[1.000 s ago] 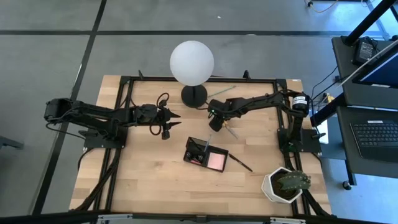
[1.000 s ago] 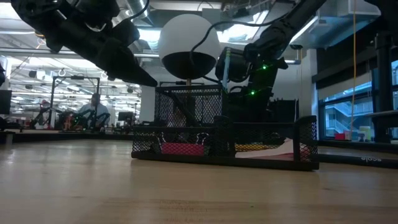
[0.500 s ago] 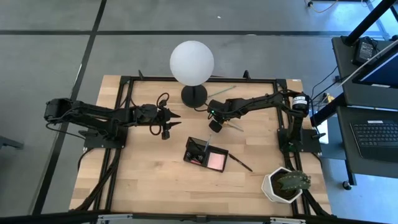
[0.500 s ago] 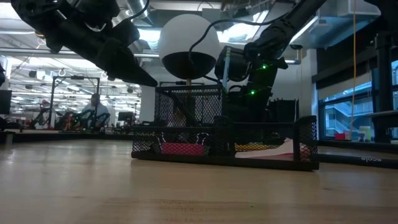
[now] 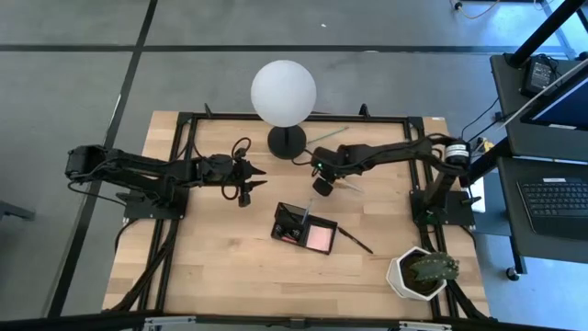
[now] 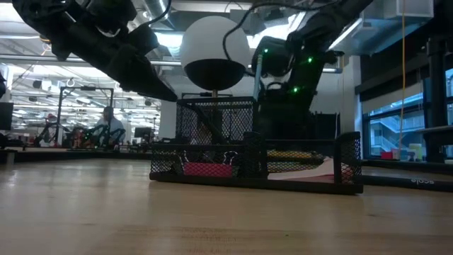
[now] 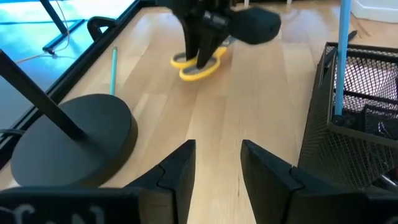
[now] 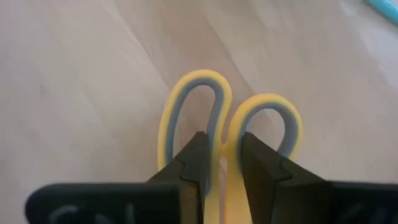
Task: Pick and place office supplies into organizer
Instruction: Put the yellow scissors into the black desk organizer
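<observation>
The left gripper point(image 5: 258, 177) hangs above the left half of the table point(image 5: 211, 267), pointing right toward the lamp base point(image 5: 287, 141). Its 2 fingers point(image 7: 180, 171) stand apart with bare wood between them, holding nothing. From its wrist view the round black lamp base sits close by, and a thin green stick point(image 7: 113, 67) lies on the wood beyond it.

The white globe lamp point(image 5: 284, 92) stands at the far middle of the table.

Just right of the lamp base, the right gripper point(image 5: 322, 187) points down at the yellow-handled scissors point(image 8: 224, 137). In the right wrist view its 2 fingers point(image 8: 194, 163) are drawn close together around the strip where the 2 handle loops meet, clamped on the scissors. The left wrist view shows the same grip from across the table, the yellow loops point(image 7: 198, 64) at the tips of the dark fingers, low over the wood; whether they touch the wood I cannot tell.

Nearer than that, in the middle of the table, the organizer point(image 5: 304, 227) sits at a slight angle. Its right compartment holds the pink square sticky-note pad point(image 5: 319, 238); its left compartment holds dark items too small to tell apart. A thin dark pen point(image 5: 356, 242) lies on the wood just right of the organizer.

At the near right corner stands a potted plant point(image 5: 423, 272).
</observation>
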{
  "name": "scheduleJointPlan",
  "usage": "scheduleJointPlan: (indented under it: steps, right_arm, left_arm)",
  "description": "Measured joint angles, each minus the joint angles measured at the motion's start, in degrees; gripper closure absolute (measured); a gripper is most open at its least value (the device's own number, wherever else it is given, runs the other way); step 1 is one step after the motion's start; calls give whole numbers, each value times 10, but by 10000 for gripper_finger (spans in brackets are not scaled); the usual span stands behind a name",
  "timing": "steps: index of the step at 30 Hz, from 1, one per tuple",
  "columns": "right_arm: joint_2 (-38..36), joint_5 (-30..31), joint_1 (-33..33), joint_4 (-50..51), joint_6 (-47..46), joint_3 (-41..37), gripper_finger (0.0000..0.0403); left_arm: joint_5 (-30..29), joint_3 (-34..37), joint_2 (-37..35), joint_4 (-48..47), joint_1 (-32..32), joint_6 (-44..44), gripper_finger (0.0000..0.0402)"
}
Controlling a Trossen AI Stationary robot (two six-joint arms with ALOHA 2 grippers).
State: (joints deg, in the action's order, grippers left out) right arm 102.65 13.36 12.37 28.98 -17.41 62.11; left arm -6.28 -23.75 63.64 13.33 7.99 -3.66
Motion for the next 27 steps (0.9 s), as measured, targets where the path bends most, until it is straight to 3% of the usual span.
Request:
scheduleJointPlan:
  steps: [11,15,22,27]
  right_arm:
    - [-109,6,-40,-6,33,20,334]
    - [-164,51,-69,-39,66,38,334]
    - [-225,58,-131,-223,151,42,335]
    - [-220,-32,-176,-366,179,32,335]
  left_arm:
    - [0,0,0,-3,0,0,279]
    - [0,0,0,-3,0,0,279]
    - [0,0,0,-8,0,0,279]
    - [0,0,0,-16,0,0,279]
